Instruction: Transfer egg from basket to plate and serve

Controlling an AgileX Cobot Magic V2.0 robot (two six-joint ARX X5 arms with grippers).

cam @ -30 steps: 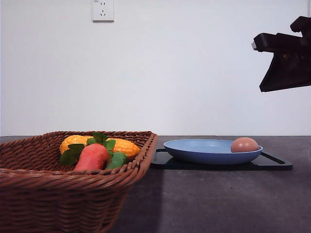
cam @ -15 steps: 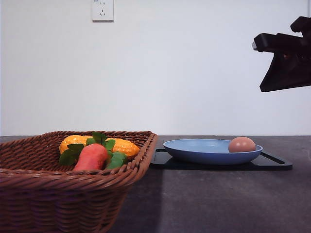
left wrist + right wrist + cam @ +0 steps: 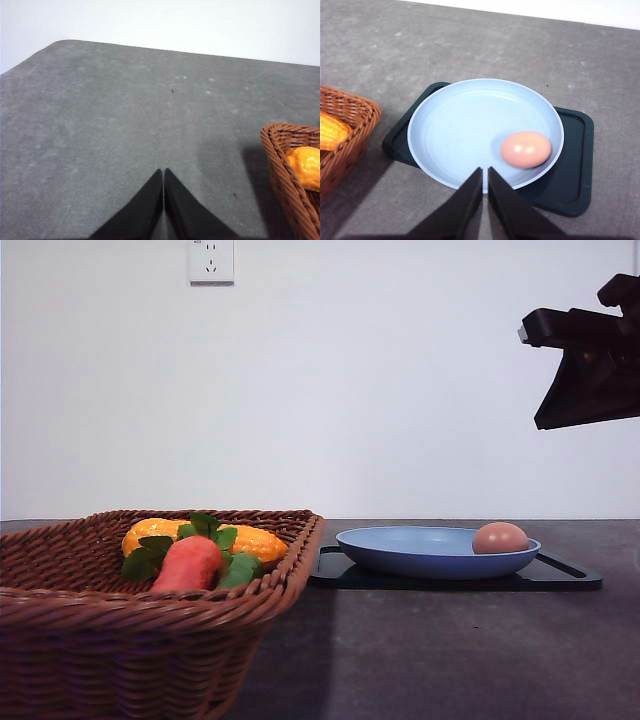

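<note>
The egg (image 3: 501, 537) has shifted, rocking slightly within the blue plate (image 3: 420, 552) near its right rim. Transfer looks done; serving the plate remains. Both claws, left (image 3: 163, 175) and right (image 3: 485, 172), are closed, holding nothing.

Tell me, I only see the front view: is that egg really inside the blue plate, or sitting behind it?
Observer: Inside. The right wrist view shows the egg lying in the plate, close to its rim.
Visitor: And the dark thing underneath?
Observer: A black tray with rounded corners; the plate sits on it and overhangs one edge.
Visitor: Is the right end effector open?
Observer: No, the right end effector has its fingers nearly together, above the plate's rim, holding nothing.
Visitor: And the left one?
Observer: The left end effector is shut too, over bare table beside the basket.
</note>
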